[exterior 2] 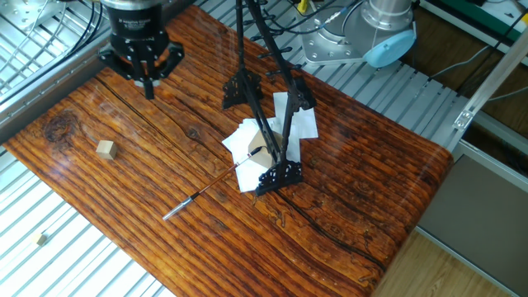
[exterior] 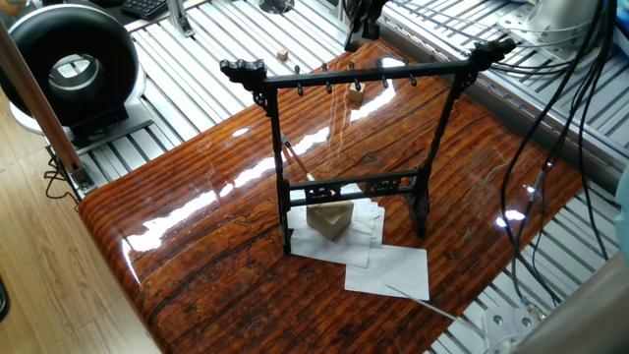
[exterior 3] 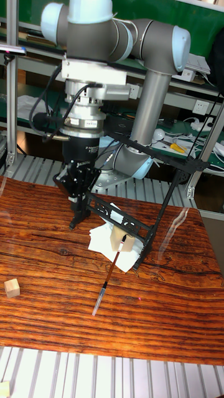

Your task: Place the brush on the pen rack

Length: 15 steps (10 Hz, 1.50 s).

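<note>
brush (exterior 3: 109,275): leans on pale block, long axis diagonal, one end at pen rack (exterior: 354,147) foot | end effector (exterior 2: 148,89): fingers together, empty

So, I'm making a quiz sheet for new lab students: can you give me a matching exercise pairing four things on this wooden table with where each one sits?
Things:
1. thin dark-shafted writing brush
2. tall black pen rack
3. small tan wooden cube
4. black two-finger claw

Places:
A. alone on bare wood, away from the rack
B. feet on the wood, white paper sheets between them
C. raised above the table, holding nothing
D. slanted, upper end against the pale block under the rack, lower end on the table

Pairs: 1-D, 2-B, 3-A, 4-C
</note>
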Tool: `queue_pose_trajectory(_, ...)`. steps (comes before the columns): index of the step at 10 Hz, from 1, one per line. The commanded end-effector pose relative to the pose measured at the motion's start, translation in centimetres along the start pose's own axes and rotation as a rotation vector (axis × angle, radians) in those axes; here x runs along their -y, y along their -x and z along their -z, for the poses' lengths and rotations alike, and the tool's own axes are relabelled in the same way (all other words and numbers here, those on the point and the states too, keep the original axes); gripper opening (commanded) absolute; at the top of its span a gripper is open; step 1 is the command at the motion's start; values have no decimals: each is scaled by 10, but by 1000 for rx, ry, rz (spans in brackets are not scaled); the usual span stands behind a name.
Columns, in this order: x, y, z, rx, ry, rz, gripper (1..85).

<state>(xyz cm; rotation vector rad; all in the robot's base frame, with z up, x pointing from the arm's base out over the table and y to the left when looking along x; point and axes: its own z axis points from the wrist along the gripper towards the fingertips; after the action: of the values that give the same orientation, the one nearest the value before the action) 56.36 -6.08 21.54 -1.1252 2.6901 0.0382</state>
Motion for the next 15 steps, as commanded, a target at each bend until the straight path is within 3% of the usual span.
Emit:
queue_pose_trajectory(1,-16,6,-15,8,44,-129,10)
queue_pose_trajectory(3,-21,10,-26,10,57,-265,10)
queue_pose_trajectory(4,-15,0,-29,-27,27,-313,10)
queue_pose_trajectory(6,-27,6,-33,-25,58,-456,10)
queue_pose_trajectory(7,-28,4,-38,-41,45,-527,10)
queue_pose_trajectory(8,-28,9,-44,-34,30,-581,10)
queue_pose_trajectory(10,-37,19,-51,-36,38,-678,10)
queue_pose_trajectory(12,-50,33,-51,-15,93,-751,10)
queue_pose_trajectory(15,-68,16,-50,-104,132,-784,10)
